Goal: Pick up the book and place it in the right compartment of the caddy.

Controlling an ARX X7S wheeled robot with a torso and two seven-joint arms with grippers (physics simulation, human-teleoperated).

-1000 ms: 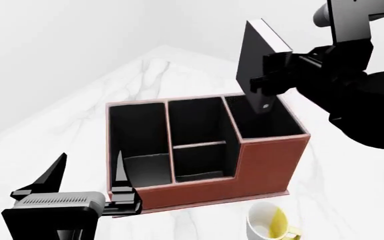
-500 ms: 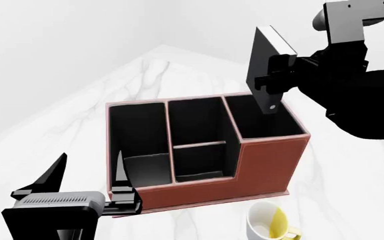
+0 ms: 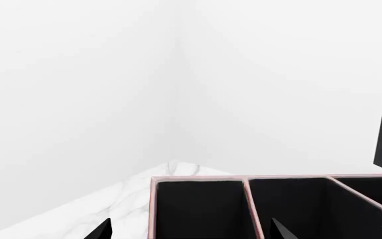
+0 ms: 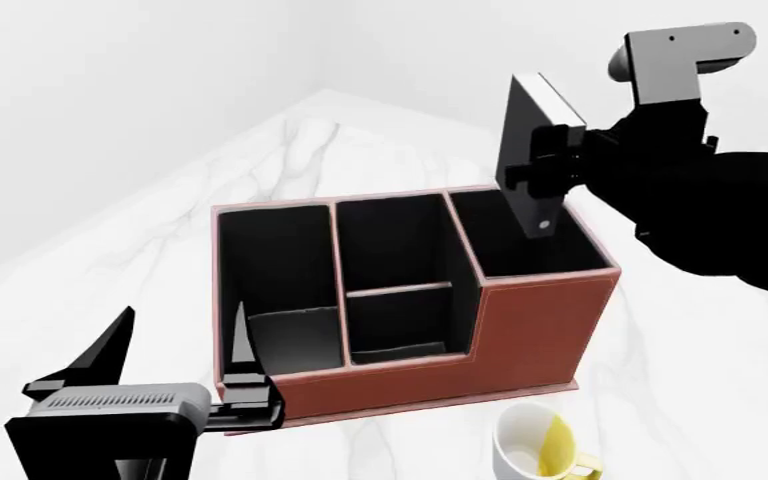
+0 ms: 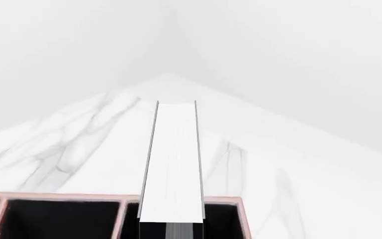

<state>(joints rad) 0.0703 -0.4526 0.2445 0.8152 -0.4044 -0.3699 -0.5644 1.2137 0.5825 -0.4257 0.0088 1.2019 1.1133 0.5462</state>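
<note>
Left hand [image 4: 177,350] sits at the caddy's [image 4: 518,335] front left corner, low over the tabletop [image 4: 117,260]; its two black fingers stand wide apart with nothing between them; one fingertip [image 4: 241,345] lies just beside the caddy's low front wall; the left wrist view shows both fingertips at the frame edge and the caddy [image 3: 152,209] rim beyond them; caddy stands on the white marble tabletop with its long open section nearest the left hand, the divided middle section next, and the right compartment [image 4: 524,240] at the far end; white-and-yellow mug [image 4: 540,450] rests on the tabletop just in front of the caddy's tall end; book [image 4: 528,150] hangs above the right compartment, tilted, its lower corner over the compartment mouth near the rim, whether touching cannot be told; right hand [image 4: 544,165] is closed on the book at mid-height; right wrist view looks along the white page edges of the book [image 5: 172,164] down toward the caddy [image 5: 58,197] rim.
</note>
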